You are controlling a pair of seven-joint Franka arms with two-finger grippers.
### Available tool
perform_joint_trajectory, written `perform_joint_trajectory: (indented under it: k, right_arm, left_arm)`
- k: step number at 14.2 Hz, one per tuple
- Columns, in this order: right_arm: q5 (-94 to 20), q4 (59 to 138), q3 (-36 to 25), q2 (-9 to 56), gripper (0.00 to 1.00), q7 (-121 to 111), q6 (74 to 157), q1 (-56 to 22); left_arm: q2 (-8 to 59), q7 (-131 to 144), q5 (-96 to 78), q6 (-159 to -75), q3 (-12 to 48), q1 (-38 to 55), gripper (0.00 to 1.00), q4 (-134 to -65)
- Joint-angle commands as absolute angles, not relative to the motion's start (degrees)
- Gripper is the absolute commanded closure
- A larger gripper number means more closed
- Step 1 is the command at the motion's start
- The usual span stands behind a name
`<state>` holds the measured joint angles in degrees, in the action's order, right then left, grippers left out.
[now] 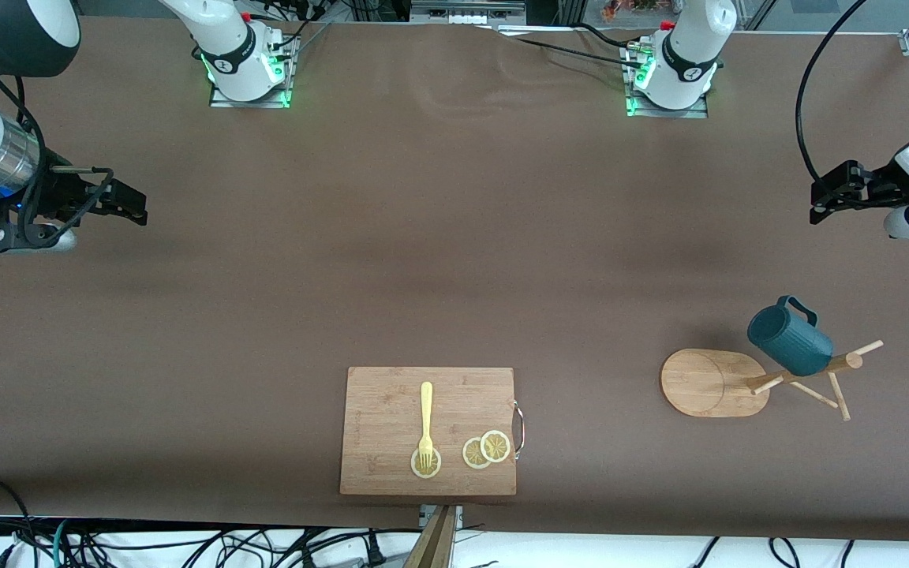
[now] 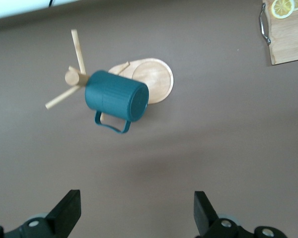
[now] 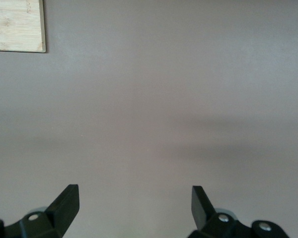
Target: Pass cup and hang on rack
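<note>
The dark teal ribbed cup (image 1: 790, 341) hangs on a peg of the light wooden rack (image 1: 711, 383), handle up, at the left arm's end of the table. Neither gripper touches it. My left gripper (image 1: 817, 203) is open and empty, up over bare table at that end, apart from the rack. Its wrist view shows the cup (image 2: 116, 96) on the rack (image 2: 154, 79) well ahead of the open left gripper (image 2: 137, 210). My right gripper (image 1: 139, 209) is open and empty over bare table at the right arm's end, as its wrist view shows (image 3: 135, 206).
A rectangular wooden cutting board (image 1: 391, 426) lies near the table's front edge, with a yellow fork (image 1: 425, 422) and lemon slices (image 1: 488, 450) on it. Its corner shows in the left wrist view (image 2: 290, 39) and in the right wrist view (image 3: 17, 25). Brown cloth covers the table.
</note>
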<state>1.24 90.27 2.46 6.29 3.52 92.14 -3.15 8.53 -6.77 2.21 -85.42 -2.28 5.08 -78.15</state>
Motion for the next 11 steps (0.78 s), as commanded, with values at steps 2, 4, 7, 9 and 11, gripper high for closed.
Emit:
perform_joint_trajectory:
  k: [2, 4, 7, 9, 11]
  right_arm:
    - [1.41, 89.47, 3.34, 6.42, 0.00, 2.81, 91.58, -2.20]
    - [1.41, 89.47, 3.34, 6.42, 0.00, 2.81, 91.58, -2.20]
    - [1.41, 89.47, 3.34, 6.42, 0.00, 2.81, 91.58, -2.20]
    - [1.41, 89.47, 3.34, 6.42, 0.00, 2.81, 91.58, -2.20]
    - [1.41, 89.47, 3.34, 6.42, 0.00, 2.81, 91.58, -2.20]
  left_arm:
    - [5.98, -2.47, 0.36, -85.69, -2.90, 6.24, 0.00, -81.74]
    - [5.98, -0.36, -0.44, -85.69, -2.90, 6.85, 0.00, -81.74]
    - [6.41, -0.44, -0.44, -85.52, -2.90, 6.51, 0.00, -81.39]
    - [7.64, -0.53, -0.44, -85.08, -2.99, 6.33, 0.00, -80.51]
    - [7.91, -0.53, -0.44, -85.08, -2.99, 6.42, 0.00, -80.51]
